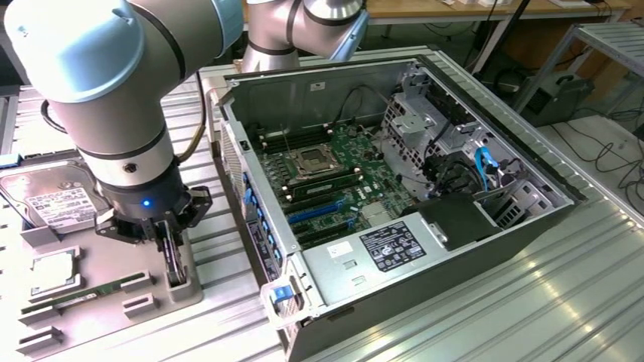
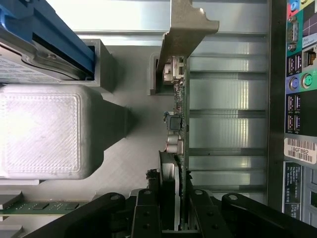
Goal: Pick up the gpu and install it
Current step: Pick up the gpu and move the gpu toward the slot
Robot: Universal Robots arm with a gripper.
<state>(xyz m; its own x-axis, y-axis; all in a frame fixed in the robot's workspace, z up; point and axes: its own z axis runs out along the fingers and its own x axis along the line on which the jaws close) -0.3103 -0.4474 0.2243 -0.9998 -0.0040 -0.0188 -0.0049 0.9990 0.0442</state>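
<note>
The gpu (image 1: 177,265) stands on edge in a slot of the grey parts tray (image 1: 141,309), at the exterior view's left of the open computer case (image 1: 523,249). My gripper (image 1: 169,243) reaches straight down over it. In the wrist view the gpu (image 2: 177,124) shows edge-on as a thin green board with small components, and its pale metal bracket (image 2: 185,25) is at the far end. My gripper (image 2: 171,210) has one black finger on each side of the card, shut on it. The card still rests in its grey holder.
The tray also carries a silver hard drive (image 1: 56,200), a square processor (image 1: 56,271) and a narrow memory stick (image 1: 86,296). Inside the case lie the motherboard with blue expansion slots (image 1: 317,215) and a silver power supply (image 1: 458,222). The case's rear port panel (image 2: 297,74) stands close beside the card.
</note>
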